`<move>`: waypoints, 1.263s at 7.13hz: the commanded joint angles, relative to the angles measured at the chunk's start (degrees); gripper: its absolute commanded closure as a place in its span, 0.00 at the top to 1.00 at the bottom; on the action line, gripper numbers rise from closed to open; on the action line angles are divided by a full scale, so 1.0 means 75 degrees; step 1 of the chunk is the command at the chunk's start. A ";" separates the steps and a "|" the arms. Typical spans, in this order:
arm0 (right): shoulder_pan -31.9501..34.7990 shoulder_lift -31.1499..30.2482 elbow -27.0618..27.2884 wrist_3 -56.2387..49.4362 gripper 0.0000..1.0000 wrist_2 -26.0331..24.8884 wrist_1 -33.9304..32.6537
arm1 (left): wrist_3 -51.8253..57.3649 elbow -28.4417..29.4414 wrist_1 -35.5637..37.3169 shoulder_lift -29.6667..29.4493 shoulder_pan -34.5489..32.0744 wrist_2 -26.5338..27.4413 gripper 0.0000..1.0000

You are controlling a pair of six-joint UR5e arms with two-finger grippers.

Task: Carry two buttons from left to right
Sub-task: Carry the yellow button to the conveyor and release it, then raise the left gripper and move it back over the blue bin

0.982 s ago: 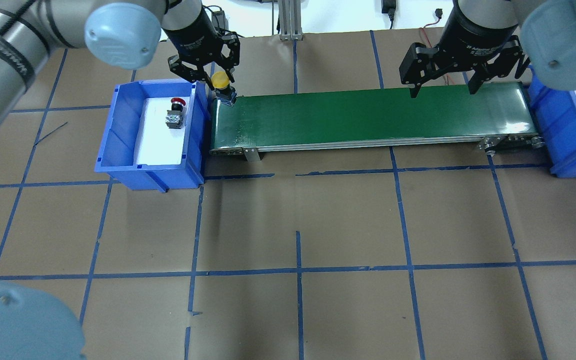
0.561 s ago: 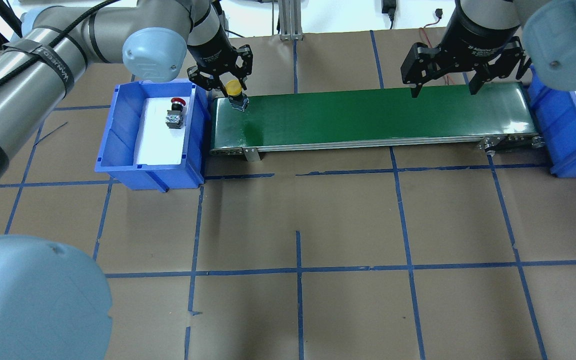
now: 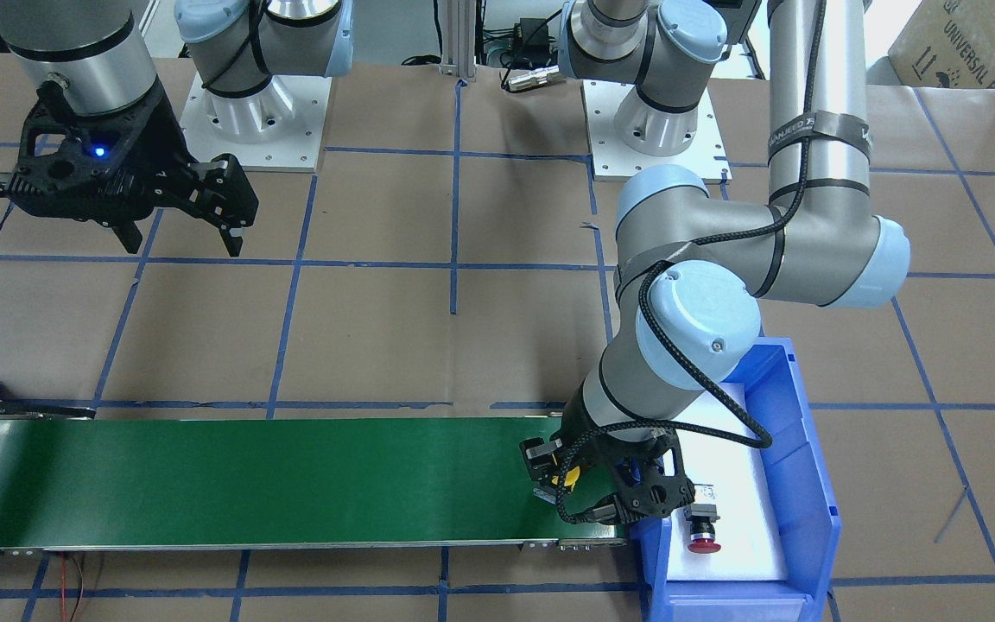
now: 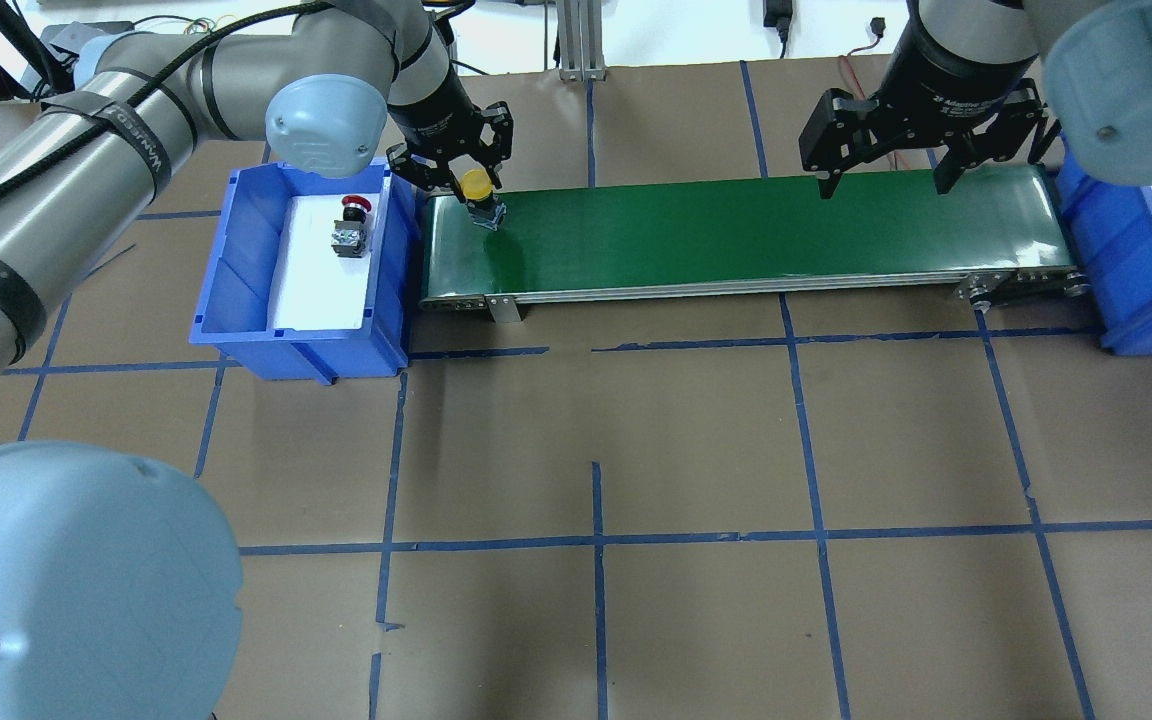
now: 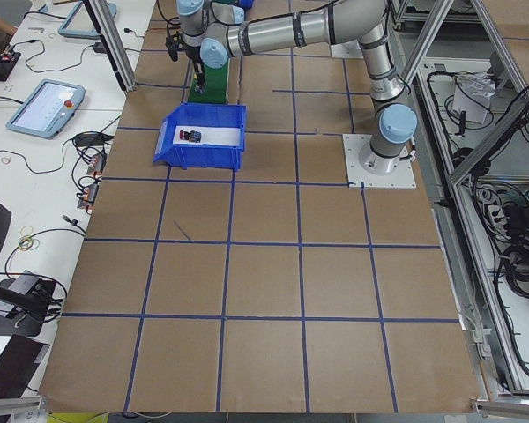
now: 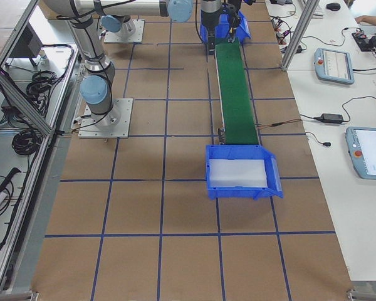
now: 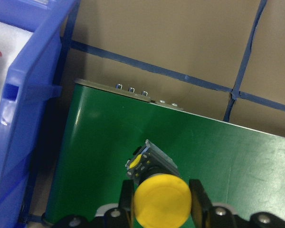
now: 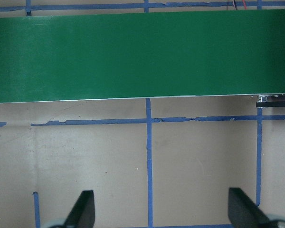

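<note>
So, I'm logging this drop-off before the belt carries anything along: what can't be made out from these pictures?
- Whether the yellow-capped push-button touches the green conveyor belt: in the left wrist view, its own cap covers part of its body.
- Its body, front-facing view: the left gripper covers it.
- The red-capped push-button, exterior left view: too small for detail.

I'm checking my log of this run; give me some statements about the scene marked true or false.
The left gripper is shut on the yellow button at the conveyor belt's end. True.
The red button lies on the belt. False: it lies in the blue bin.
The right gripper hangs near the belt's opposite end. True.
The right gripper holds a button. False: it is open, holding nothing.
</note>
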 commanded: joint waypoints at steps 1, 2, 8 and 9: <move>0.0016 -0.0001 0.0002 0.0026 1.00 -0.0003 -0.0003 | 0.0013 -0.0006 0.0052 -0.0032 0.0000 -0.0007 0.69; 0.0016 -0.0001 0.0002 0.0038 1.00 -0.0003 -0.0003 | 0.0001 -0.0006 0.0041 -0.0032 0.0000 0.0005 0.91; -0.0066 -0.0001 0.0014 0.0038 1.00 -0.0038 0.0008 | 0.1389 0.0240 -0.0498 0.0834 0.0920 0.0099 1.00; -0.0043 -0.0001 0.0014 0.0038 1.00 -0.0026 0.0008 | 0.2219 0.0171 -0.0510 0.0835 0.1552 0.0041 1.00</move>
